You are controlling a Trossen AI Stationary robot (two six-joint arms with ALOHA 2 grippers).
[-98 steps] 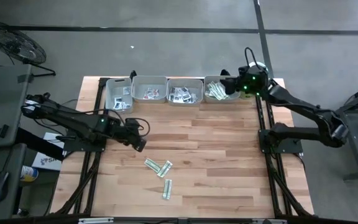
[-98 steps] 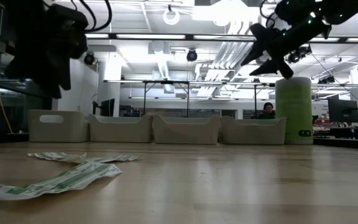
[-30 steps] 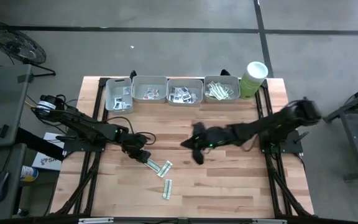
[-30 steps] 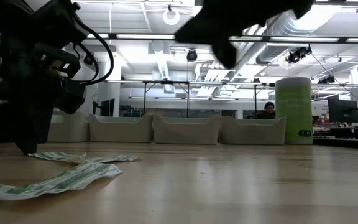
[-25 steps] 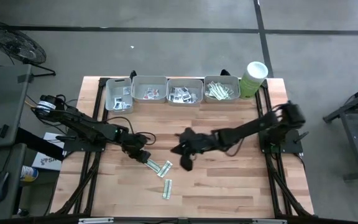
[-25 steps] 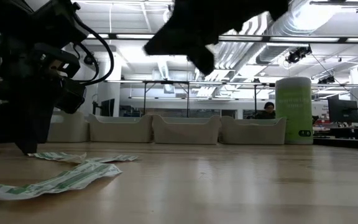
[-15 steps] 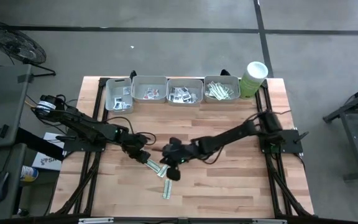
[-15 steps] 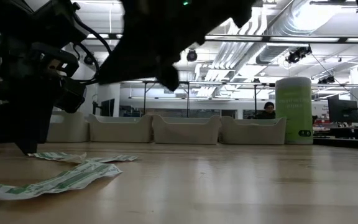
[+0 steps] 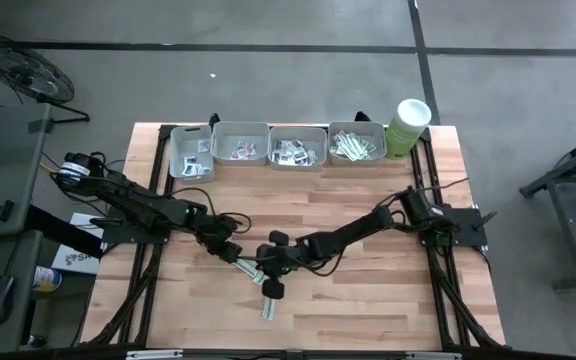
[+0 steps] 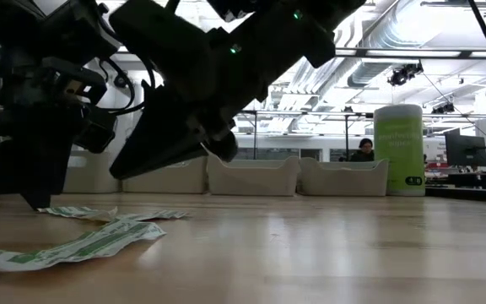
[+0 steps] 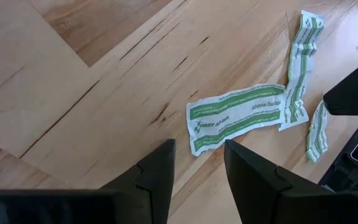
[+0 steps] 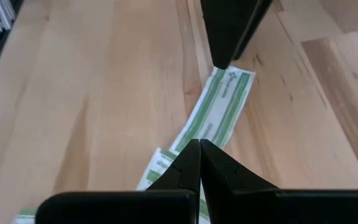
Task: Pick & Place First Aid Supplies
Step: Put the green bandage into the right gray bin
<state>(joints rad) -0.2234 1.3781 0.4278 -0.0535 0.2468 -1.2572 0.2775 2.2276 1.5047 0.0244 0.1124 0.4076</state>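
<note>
Left tool (image 11: 197, 165), prongs apart, poised just short of a narrow pale green-and-white paper strip sachet (image 11: 238, 116) lying flat on the light wooden counter (image 9: 368, 290), lower centre of the high frame. Right tool (image 12: 199, 163), prongs together, tip hovering over the same small cluster of strips (image 9: 258, 272) from the opposite side. Judged feather-light, limp and thin, prone to sliding or curling rather than lifting; best pinched across a short end or a raised, buckled edge. Grey plastic trays (image 9: 240, 133) ranged along the upper edge, close together, already holding sachets.
</note>
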